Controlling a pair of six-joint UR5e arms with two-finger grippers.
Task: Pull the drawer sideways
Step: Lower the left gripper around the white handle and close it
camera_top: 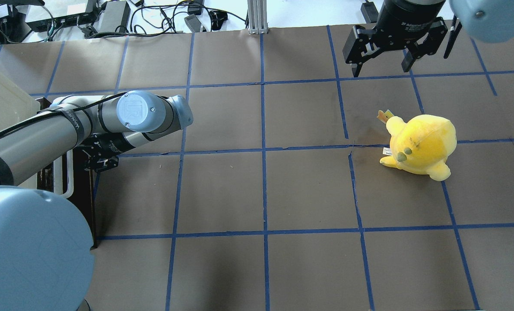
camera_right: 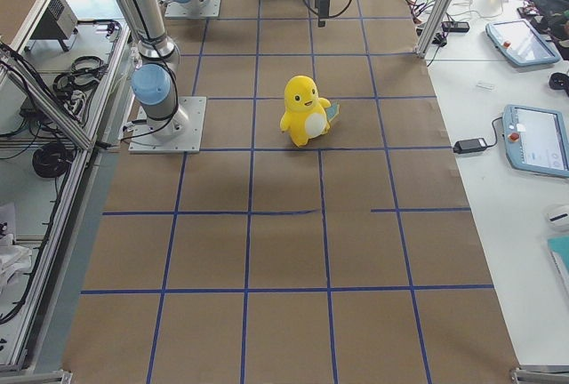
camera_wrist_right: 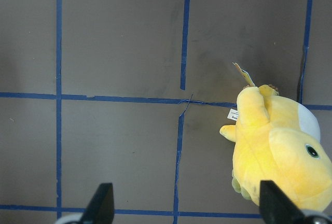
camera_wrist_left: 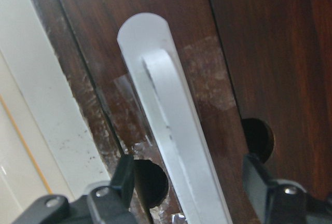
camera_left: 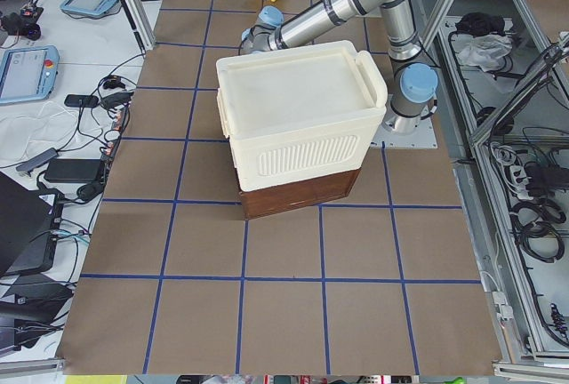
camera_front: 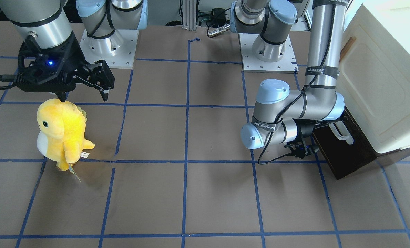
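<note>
The drawer's dark brown wooden front (camera_front: 346, 155) sits at the foot of the cream cabinet (camera_front: 380, 86), with its long white bar handle (camera_front: 342, 132) facing the table. In the left wrist view the handle (camera_wrist_left: 166, 120) runs between the two black fingers (camera_wrist_left: 122, 182), with a gap on each side. My left gripper (camera_wrist_left: 189, 182) is open and straddles the handle; in the overhead view it (camera_top: 97, 162) is mostly hidden under the wrist. My right gripper (camera_front: 84, 96) is open and empty, above the table far from the drawer. The drawer's inside is hidden.
A yellow plush toy (camera_front: 62, 132) stands on the brown paper-covered table (camera_front: 208, 193) just below the right gripper; it also shows in the right wrist view (camera_wrist_right: 280, 151). Blue tape lines grid the table. The arm bases stand at the robot's edge.
</note>
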